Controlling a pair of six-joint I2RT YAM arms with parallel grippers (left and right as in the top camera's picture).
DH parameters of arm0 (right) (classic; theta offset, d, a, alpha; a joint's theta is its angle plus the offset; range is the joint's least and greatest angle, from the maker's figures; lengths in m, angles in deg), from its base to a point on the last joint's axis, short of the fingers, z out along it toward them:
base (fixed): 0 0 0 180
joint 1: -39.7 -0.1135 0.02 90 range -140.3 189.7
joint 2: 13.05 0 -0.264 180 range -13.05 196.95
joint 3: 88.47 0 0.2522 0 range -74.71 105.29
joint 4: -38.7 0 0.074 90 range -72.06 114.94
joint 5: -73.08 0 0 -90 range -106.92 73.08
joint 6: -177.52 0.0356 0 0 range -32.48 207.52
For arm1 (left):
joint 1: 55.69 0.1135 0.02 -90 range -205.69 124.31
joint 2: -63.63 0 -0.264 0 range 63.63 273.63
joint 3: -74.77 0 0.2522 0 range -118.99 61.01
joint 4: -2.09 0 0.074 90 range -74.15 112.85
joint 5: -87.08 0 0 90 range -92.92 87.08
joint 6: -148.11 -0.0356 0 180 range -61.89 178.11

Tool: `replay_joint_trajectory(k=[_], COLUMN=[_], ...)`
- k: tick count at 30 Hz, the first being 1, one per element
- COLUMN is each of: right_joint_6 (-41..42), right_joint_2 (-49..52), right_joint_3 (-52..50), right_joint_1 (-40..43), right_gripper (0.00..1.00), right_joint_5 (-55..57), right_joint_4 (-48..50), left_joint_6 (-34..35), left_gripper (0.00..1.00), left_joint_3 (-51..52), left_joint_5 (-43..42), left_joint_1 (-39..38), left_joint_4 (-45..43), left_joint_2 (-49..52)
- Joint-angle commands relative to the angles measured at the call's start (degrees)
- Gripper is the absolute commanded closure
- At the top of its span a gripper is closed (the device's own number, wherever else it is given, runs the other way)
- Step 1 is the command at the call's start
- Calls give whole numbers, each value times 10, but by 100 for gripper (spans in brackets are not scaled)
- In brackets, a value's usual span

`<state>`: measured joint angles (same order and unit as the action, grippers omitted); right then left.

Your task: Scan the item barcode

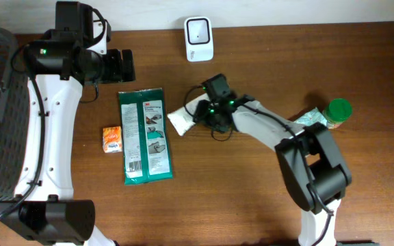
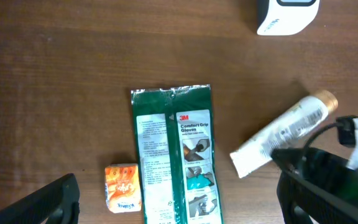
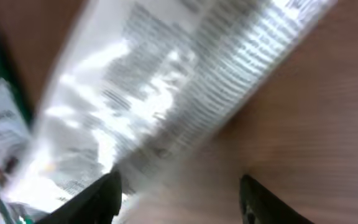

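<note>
Right gripper (image 3: 180, 184) beside white tube (image 1: 181, 120) at tabletop centre; we haven't clamped it yet. We'd grab mid-body, squeeze lightly, lift level, turn printed side toward scanner (image 1: 199, 39) at far edge.

We identify the left arm (image 1: 57, 137) and right arm (image 1: 260, 127) by white links and black joint housings. Green indicator lights (image 1: 44, 50) mark the joints, and black cables (image 1: 42, 123) follow the links.
</note>
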<state>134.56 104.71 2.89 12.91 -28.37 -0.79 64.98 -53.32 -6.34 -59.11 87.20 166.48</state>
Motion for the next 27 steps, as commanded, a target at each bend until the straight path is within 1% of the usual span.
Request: replay_joint_trajectory(k=[1, 3, 6, 8, 11, 13, 16, 18, 20, 24, 27], right_joint_6=[-95, -155, -166, -165, -100, -26, 32, 35, 60, 60, 60], right_joint_2=[-29, -45, -55, -55, -54, -48, -28, -15, 7, 34, 45], right_joint_3=[-15, -15, -15, -15, -15, -15, -15, -15, -15, -15, -15], right_joint_1=[49, 74, 94, 94, 65, 33, 0, -14, -19, -19, -20], right_gripper=[41, 41, 40, 41, 40, 39, 41, 44, 50, 53, 66], right_joint_5=[-12, -43, -85, -123, -104, -12, 52, 68, 81, 81, 78], right_joint_4=[-57, -65, -61, -37, 18, 52, 94, 123, 146, 185, 224], left_joint_6=[-3, -3, -3, -3, -3, -3, -3, -3, -3, -3, -3], left_gripper=[1, 1, 1, 1, 1, 1, 1, 1, 1, 1, 1], left_joint_3=[-8, -8, -8, -8, -8, -8, -8, -8, -8, -8, -8], left_joint_5=[2, 2, 2, 2, 2, 2, 2, 2, 2, 2, 2], left_joint_1=[-2, -2, -2, -2, -2, -2, -2, -2, -2, -2, -2], left_joint_4=[0, 0, 0, 0, 0, 0, 1, 1, 1, 1, 1], left_joint_2=[-6, -6, -6, -6, -6, -6, -6, -6, -6, -6, -6])
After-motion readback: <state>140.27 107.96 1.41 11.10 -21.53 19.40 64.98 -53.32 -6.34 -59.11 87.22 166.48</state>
